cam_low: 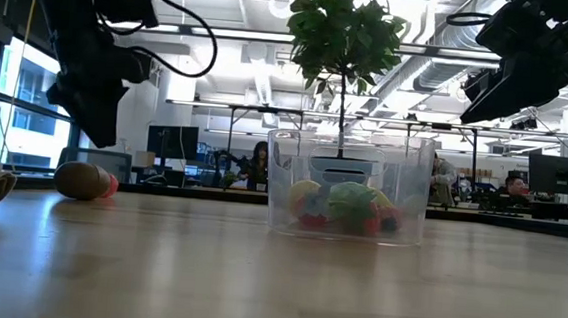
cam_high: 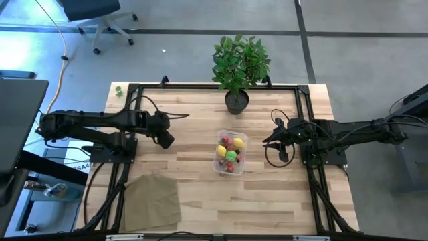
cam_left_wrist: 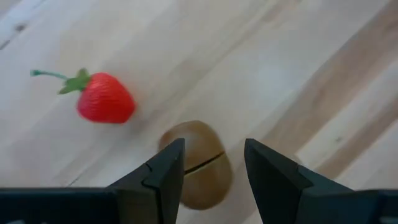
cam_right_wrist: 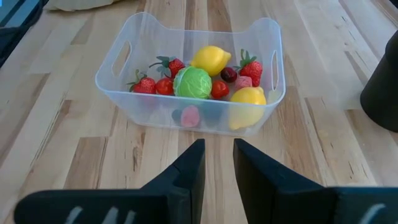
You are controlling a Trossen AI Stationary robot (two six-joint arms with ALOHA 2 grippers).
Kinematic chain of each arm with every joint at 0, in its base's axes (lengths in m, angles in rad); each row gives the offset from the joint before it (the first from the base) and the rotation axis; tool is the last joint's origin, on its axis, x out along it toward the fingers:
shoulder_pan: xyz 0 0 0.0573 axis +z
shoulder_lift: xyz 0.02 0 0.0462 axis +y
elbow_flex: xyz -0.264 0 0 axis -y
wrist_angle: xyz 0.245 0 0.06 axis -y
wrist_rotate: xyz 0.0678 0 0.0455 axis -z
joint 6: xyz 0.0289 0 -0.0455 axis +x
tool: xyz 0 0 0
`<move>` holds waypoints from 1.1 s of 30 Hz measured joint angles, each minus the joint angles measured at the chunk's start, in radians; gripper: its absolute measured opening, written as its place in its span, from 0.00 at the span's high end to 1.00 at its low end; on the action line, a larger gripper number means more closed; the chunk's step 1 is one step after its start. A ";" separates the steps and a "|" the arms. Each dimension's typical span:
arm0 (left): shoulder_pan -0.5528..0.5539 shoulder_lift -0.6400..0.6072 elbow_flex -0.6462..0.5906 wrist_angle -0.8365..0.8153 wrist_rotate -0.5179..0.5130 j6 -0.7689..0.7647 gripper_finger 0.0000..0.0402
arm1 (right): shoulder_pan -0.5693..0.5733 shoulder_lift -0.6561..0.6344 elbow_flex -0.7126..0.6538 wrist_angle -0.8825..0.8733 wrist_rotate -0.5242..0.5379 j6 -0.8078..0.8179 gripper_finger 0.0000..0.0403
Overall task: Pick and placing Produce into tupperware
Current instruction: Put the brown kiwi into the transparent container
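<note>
The table [cam_high: 200, 167] is light wood with pale and darker brown stripes. The tupperware [cam_right_wrist: 149, 109] is clear plastic. Inside it are two yellow lemons [cam_right_wrist: 211, 59], one green cabbage [cam_right_wrist: 193, 82], some red strawberries [cam_right_wrist: 250, 68] with green tops, and two pink pieces [cam_right_wrist: 189, 116], maybe candies. On the table lie a red strawberry [cam_left_wrist: 104, 102] and a brown kiwi [cam_left_wrist: 199, 165]. The cloth [cam_high: 152, 201] is tan-brown. The plant [cam_high: 239, 59] is green in a black pot [cam_high: 237, 102].

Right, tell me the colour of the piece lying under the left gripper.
Brown: the kiwi under the left gripper, shown best in the left wrist view.
</note>
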State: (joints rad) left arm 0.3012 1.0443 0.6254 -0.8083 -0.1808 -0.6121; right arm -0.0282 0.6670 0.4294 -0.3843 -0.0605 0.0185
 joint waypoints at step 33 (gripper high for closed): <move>0.000 0.150 0.000 -0.052 0.007 -0.118 0.16 | 0.000 0.000 0.000 0.000 0.000 0.000 0.82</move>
State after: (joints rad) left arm 0.3008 1.1942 0.6258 -0.8603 -0.1743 -0.7302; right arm -0.0280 0.6674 0.4294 -0.3843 -0.0605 0.0185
